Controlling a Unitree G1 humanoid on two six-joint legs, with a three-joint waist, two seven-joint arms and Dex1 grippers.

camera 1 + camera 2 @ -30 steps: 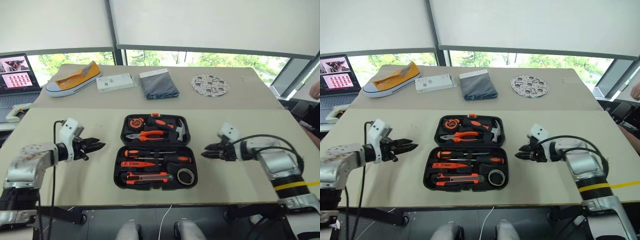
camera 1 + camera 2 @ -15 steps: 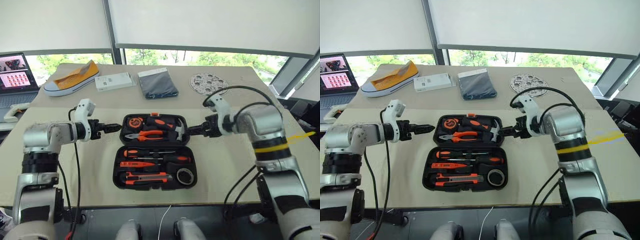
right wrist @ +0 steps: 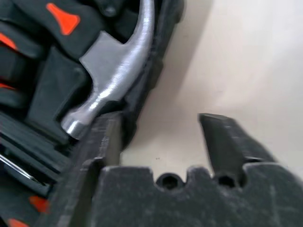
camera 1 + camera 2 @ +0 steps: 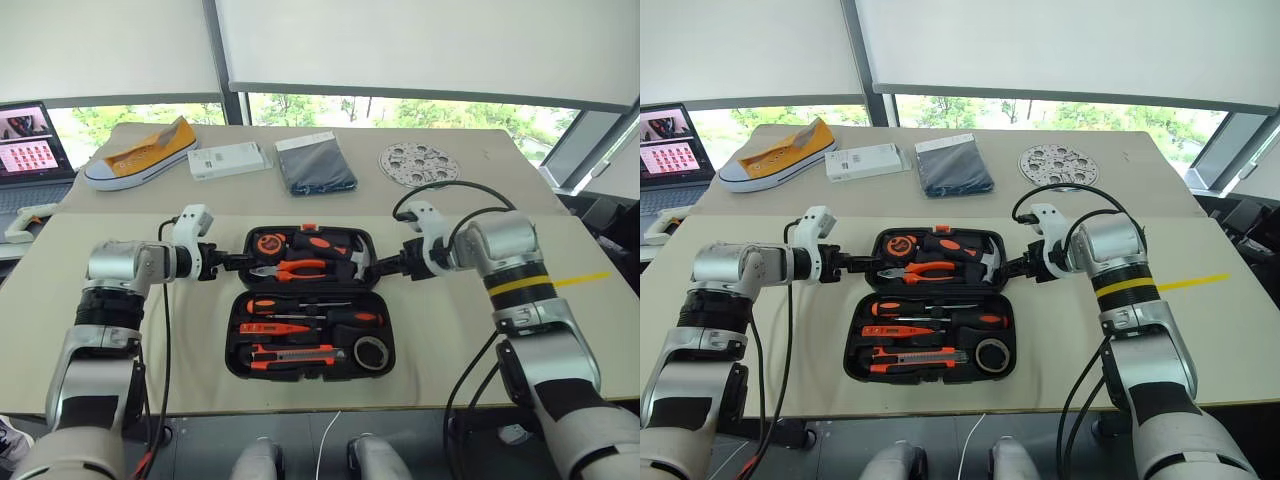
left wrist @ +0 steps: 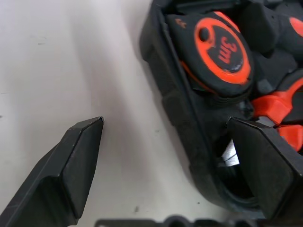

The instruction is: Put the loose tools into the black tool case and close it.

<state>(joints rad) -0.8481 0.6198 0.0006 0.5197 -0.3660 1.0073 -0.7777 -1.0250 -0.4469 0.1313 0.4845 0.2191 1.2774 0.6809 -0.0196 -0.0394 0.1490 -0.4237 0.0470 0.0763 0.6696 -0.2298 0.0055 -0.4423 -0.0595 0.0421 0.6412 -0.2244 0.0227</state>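
The black tool case [image 4: 310, 305] lay open near the table's [image 4: 470, 330] front edge, screwdrivers [image 4: 315, 312] in its near half, with the left gripper [image 5: 165, 156] and right gripper [image 3: 158, 130], jaws apart, straddling the far half's side walls beside the hammer [image 3: 111, 90], the folded cloth [image 4: 315, 165] beyond.

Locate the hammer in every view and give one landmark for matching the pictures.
Left eye view: hammer at the far half's right end in the black tool case.
Right eye view: same spot.
Left wrist view: cannot tell.
Right wrist view: steel head beside the case rim.
Landmark: round orange tape measure, also.
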